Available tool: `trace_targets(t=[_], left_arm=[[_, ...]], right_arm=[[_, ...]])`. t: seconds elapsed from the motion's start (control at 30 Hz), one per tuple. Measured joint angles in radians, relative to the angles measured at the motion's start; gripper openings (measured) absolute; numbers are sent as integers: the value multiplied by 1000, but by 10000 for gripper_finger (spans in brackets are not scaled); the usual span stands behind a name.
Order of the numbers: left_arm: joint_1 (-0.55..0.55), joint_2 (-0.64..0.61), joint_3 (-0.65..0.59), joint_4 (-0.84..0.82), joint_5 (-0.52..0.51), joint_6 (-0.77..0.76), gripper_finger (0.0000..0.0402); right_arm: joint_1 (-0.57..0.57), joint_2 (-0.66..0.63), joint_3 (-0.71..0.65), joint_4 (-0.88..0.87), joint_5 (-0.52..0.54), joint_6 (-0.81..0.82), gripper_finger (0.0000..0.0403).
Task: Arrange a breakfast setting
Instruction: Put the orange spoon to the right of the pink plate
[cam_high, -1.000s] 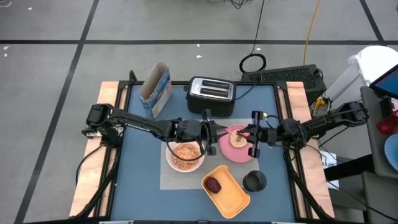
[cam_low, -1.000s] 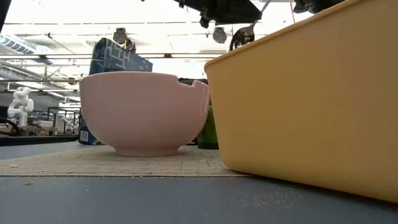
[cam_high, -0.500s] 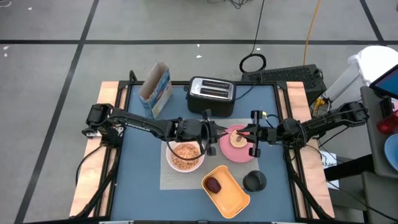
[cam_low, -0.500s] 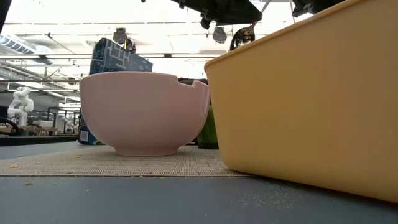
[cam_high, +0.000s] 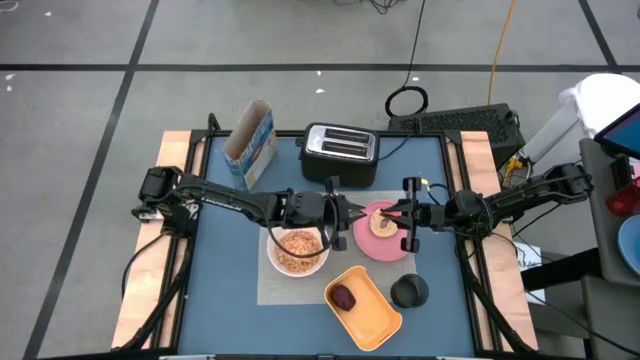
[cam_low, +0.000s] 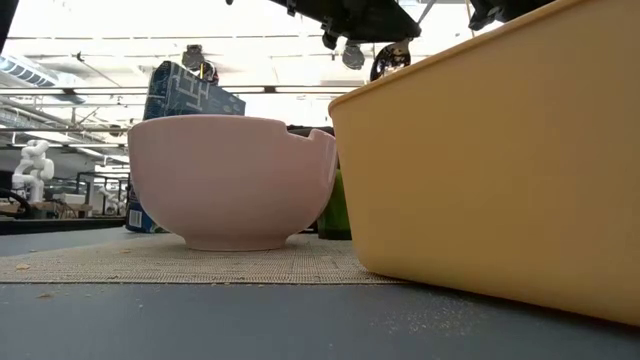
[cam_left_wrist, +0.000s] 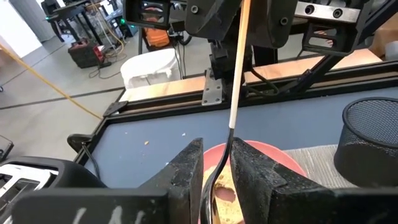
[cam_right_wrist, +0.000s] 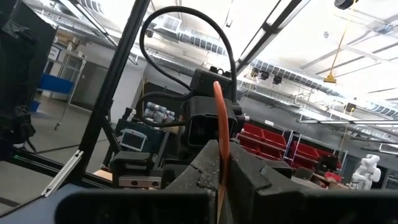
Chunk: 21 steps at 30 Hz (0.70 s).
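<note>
Bright, even overhead light, soft shadows. From table height the ceiling glares white, and the close yellow tray (cam_low: 500, 170) looks soft.

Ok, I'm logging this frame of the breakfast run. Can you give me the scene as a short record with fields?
bowl: on the placemat, cereal inside
plate: on the placemat beside the bowl, bread on it
tray: on the side away from the toaster, a dark red item inside
right gripper: over the plate, shut on a thin utensil
left gripper: between bowl and plate, at the utensil's dark end
</note>
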Motion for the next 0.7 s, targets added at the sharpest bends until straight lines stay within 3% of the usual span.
trace_targets(t=[0.3,0.7], left_arm=[[-1,0,0,-1,9,-4,12],[-1,0,0,-1,19,-10,9]], right_arm=[[0,0,0,0,5,5,6],[0,0,1,0,5,-2,17]])
